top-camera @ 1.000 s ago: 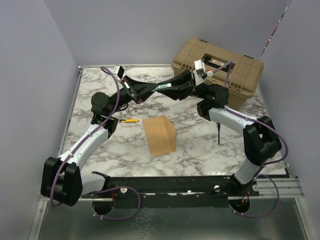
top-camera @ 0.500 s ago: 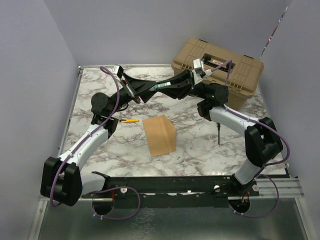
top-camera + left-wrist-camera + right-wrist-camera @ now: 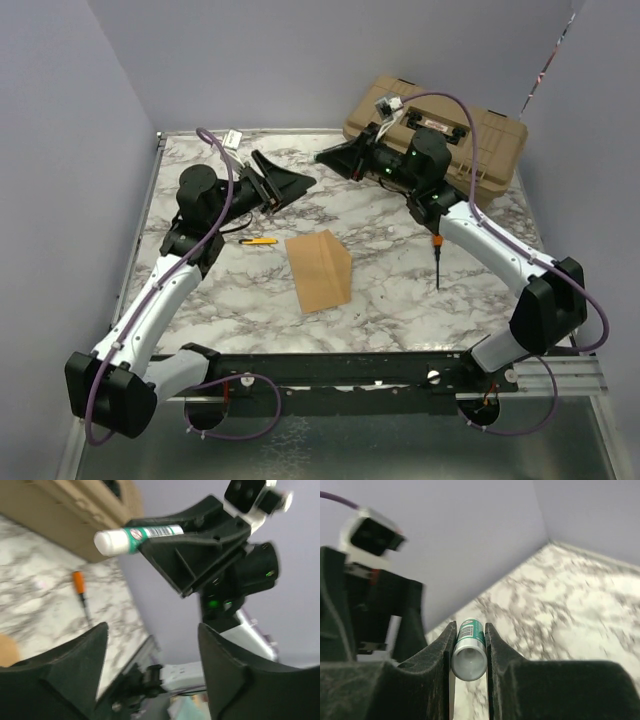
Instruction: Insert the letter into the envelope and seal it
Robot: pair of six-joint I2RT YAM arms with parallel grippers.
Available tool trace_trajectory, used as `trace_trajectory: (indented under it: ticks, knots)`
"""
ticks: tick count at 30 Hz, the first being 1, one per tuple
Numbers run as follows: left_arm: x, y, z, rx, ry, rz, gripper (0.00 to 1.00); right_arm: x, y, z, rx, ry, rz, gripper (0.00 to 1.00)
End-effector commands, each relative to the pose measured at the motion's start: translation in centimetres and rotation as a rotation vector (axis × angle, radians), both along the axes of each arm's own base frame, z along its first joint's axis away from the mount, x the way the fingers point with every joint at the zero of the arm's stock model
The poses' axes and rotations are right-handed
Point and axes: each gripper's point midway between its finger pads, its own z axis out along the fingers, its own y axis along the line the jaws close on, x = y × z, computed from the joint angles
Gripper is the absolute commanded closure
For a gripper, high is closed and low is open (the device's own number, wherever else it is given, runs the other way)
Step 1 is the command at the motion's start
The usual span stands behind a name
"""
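Note:
The kraft-brown envelope (image 3: pixel 315 272) lies flat on the marble table in the middle, its flap along the right side. The letter does not show as a separate sheet. My right gripper (image 3: pixel 324 157) is raised in front of the toolbox and shut on a green-and-white glue stick (image 3: pixel 469 650), which points left. The stick also shows in the left wrist view (image 3: pixel 135 536). My left gripper (image 3: pixel 303 183) is open and empty, just left of and below the right one, apart from the stick. Its fingers (image 3: pixel 75 670) stand wide apart.
A tan toolbox (image 3: pixel 470 150) stands at the back right. A yellow pen-like tool (image 3: pixel 258 241) lies left of the envelope. An orange-handled screwdriver (image 3: pixel 437 255) lies to its right and shows in the left wrist view (image 3: pixel 80 587). Grey walls enclose the table.
The two grippers were together around the glue stick. They have drawn slightly apart: the right one keeps the stick and has moved back a little toward the toolbox, the left one has stayed about in place and opened.

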Motion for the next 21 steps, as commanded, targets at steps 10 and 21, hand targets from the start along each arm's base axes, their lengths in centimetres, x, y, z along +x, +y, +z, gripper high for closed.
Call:
trace_trajectory:
  ticks: [10, 21]
  knots:
    - [1.4, 4.2, -17.8, 0.535, 0.193, 0.155, 0.63, -3.0, -1.5, -23.0, -0.531, 0.352, -0.199, 0.99]
    - [3.9, 1.7, -26.8, 0.525, 0.35, 0.052, 0.83, -3.7, 1.1, -28.0, -0.711, 0.215, -0.347, 0.99]
